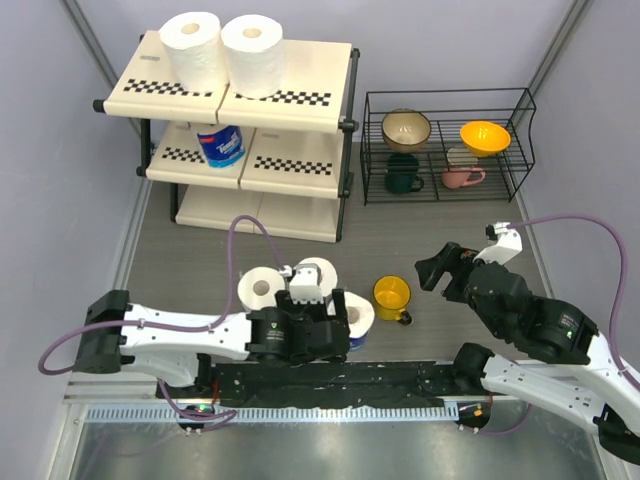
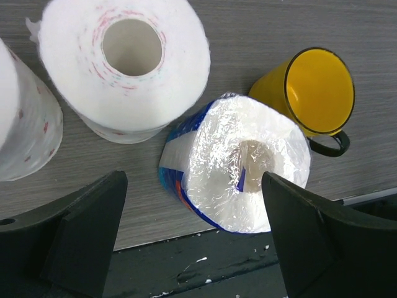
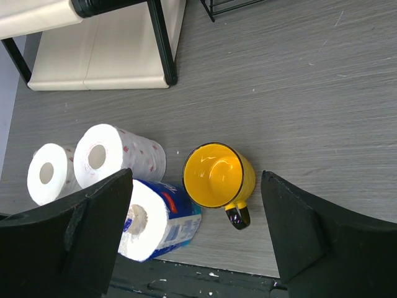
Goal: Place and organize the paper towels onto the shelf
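Left gripper (image 2: 195, 205) is spread wide, above and to the left of the blue-wrapped towel roll (image 2: 242, 164) near the front edge of the surface (image 1: 440, 225), not pinching it; one bare roll (image 1: 265, 288) and a second bare roll (image 1: 320, 272) sit just behind it, with a yellow mug (image 1: 392, 298) just beside it. Right gripper (image 3: 195, 186) is also spread and holds nothing, hanging above the mug; the shelf (image 1: 300, 98) at back left carries a white roll (image 1: 192, 45) and another white roll (image 1: 253, 50) on its top tier, plus a blue-printed roll (image 1: 220, 145) on the middle tier.
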